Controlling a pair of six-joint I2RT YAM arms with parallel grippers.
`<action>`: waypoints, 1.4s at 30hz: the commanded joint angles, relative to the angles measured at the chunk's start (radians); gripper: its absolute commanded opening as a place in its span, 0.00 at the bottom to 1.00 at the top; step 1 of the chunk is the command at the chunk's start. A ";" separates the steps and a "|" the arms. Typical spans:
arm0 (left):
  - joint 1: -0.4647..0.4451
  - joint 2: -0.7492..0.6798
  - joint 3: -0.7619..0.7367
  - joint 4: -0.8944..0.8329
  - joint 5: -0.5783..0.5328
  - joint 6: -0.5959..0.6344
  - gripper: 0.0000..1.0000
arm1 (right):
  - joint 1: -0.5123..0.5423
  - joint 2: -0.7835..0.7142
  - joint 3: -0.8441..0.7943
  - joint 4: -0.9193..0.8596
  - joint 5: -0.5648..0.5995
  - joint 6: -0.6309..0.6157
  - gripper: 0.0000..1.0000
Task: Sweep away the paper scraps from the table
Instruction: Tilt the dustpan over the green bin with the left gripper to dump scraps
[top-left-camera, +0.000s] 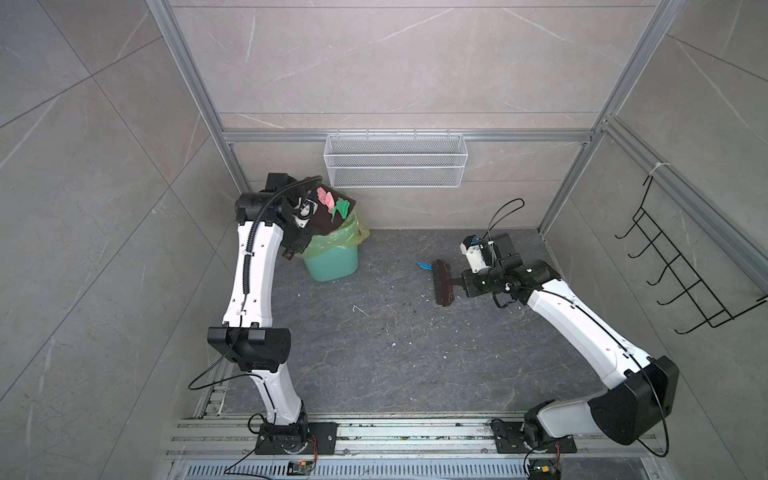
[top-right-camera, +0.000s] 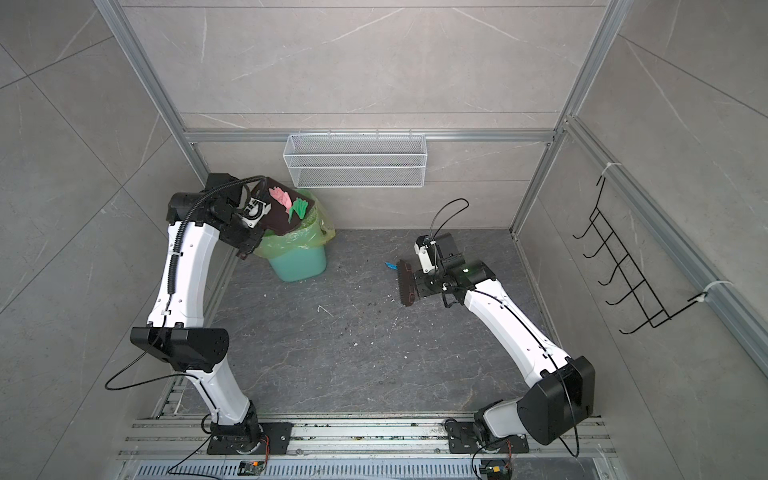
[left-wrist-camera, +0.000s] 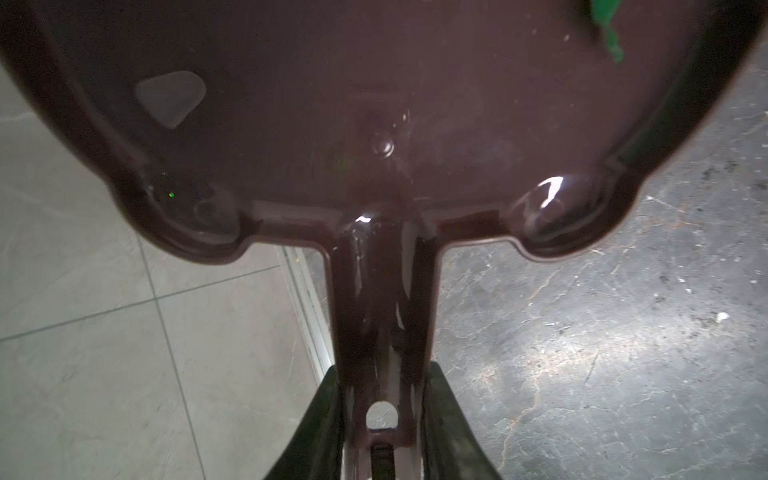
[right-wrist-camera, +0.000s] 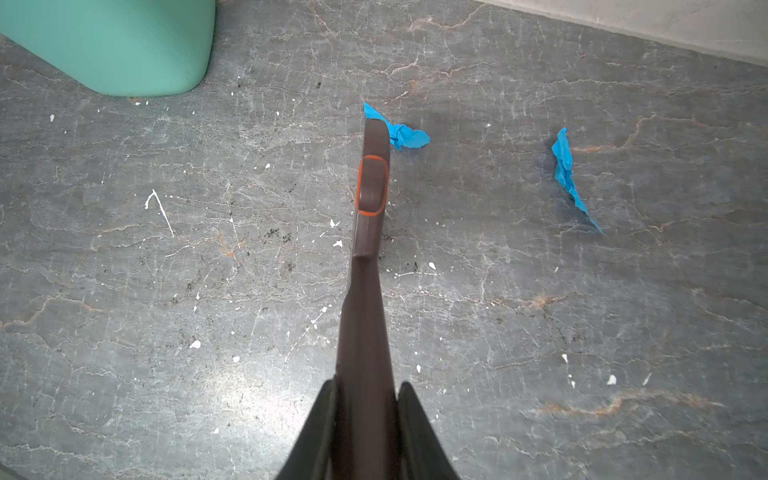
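Left gripper is clamping dustpan, right gripper clamping brush; 2 blue scraps, probably light and flimsy, best swept, not pinched.

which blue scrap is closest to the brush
The crumpled blue scrap poking out from behind the brush tip; the long thin blue scrap lies well clear of it.

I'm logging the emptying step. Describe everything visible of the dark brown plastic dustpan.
The dark brown glossy plastic dustpan has a wide raised-rim tray and a narrow handle with a hanging hole. The left gripper is shut on the handle, holding it tilted above the green plastic bin with its yellowish liner. Pink and green paper scraps lie on it.
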 joint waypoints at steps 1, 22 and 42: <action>0.036 0.013 0.014 -0.002 -0.057 0.017 0.00 | -0.003 -0.042 -0.008 0.011 0.003 0.015 0.00; 0.053 0.064 -0.039 0.219 -0.442 0.156 0.00 | -0.002 -0.109 -0.029 -0.009 0.029 0.014 0.00; -0.100 0.095 -0.007 0.389 -0.633 0.459 0.00 | -0.003 -0.086 -0.026 0.031 0.008 -0.006 0.00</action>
